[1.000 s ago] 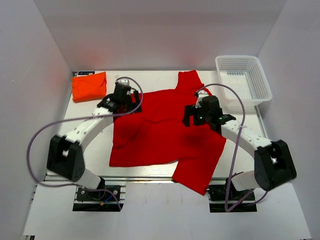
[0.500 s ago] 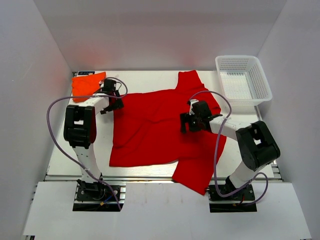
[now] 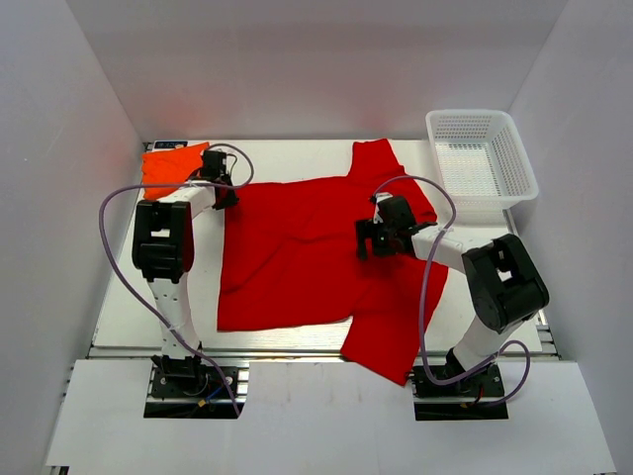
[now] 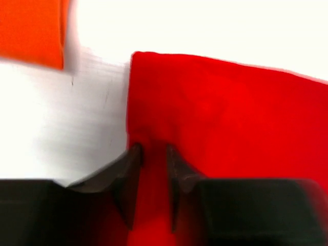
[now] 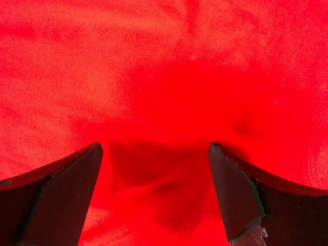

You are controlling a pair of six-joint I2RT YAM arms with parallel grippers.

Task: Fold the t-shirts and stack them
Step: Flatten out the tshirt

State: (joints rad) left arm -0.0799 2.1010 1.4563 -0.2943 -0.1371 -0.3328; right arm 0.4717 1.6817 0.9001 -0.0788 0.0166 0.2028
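Table (image 3: pixel 297 158), red shirt (image 3: pixel 297 247) in left gripper (image 4: pixel 154 149)

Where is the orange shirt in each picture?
Top external: orange shirt sits upper left, just left of the red shirt.
Left wrist: orange shirt fills the top left corner, red shirt to its right.
Right wrist: not in it; only red shirt.
Shared landmark: the red shirt.

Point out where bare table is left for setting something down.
Far edge strip of the table, between the orange t-shirt and the sleeve of the red t-shirt. That shirt covers the centre; the left arm and right arm crowd the side strips.
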